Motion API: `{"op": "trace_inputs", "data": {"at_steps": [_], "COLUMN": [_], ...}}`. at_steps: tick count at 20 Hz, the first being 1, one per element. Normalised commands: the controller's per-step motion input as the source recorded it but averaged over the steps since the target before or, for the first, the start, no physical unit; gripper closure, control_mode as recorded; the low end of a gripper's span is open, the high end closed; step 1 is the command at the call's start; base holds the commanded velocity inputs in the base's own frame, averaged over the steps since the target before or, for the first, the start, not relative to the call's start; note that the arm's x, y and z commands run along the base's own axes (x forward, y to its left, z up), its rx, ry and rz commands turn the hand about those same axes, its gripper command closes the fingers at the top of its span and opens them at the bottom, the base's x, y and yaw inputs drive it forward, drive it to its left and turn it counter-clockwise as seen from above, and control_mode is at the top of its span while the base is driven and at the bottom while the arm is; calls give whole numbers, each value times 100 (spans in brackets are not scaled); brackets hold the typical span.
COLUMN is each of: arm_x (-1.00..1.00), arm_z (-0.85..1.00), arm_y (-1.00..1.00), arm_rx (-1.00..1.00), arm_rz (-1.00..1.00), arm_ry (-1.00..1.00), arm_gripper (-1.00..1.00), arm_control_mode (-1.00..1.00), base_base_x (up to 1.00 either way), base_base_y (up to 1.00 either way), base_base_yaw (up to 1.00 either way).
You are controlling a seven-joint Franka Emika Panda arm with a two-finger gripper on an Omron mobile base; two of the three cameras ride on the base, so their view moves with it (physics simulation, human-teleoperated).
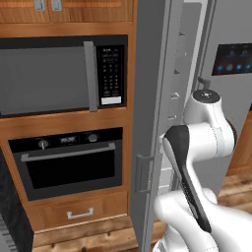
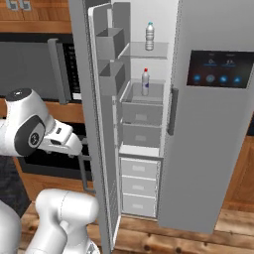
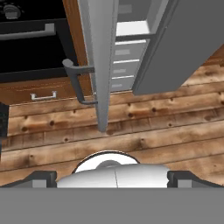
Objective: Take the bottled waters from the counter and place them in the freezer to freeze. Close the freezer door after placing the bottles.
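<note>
The freezer stands open, white inside with grey shelves and bins. The clear bottled water stands upright on the top shelf. The whitish one with the red cap stands upright one level below. The freezer door is swung wide and seen edge-on, as it also is in the left base view and the hand view. My gripper is open with nothing between its fingers; it points down at the floor, in front of the door's lower edge and handle. The dark counter shows at the lower left.
Left of the door are a black-fronted microwave, a wall oven and a drawer. The fridge's right door with its dark touch display is shut. Wooden floor lies below the hand.
</note>
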Motion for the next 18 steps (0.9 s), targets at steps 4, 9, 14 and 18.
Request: {"op": "trace_inputs", "data": {"at_steps": [4, 9, 14, 18], "arm_x": [9, 63, 86, 64], "arm_z": [-3, -2, 0, -6], "arm_y": [6, 30, 17, -2], "arm_rx": [0, -2, -7, -8], "arm_rz": [-2, -16, -19, -16], "arm_ry": [0, -3, -4, -4], "arm_gripper": [-100, -100, -100, -100], "arm_control_mode": [-100, -100, -100, -100], "base_base_x": [1, 0, 0, 0], "base_base_y": [3, 0, 0, 0], "base_base_yaw": [0, 0, 0, 0]}}
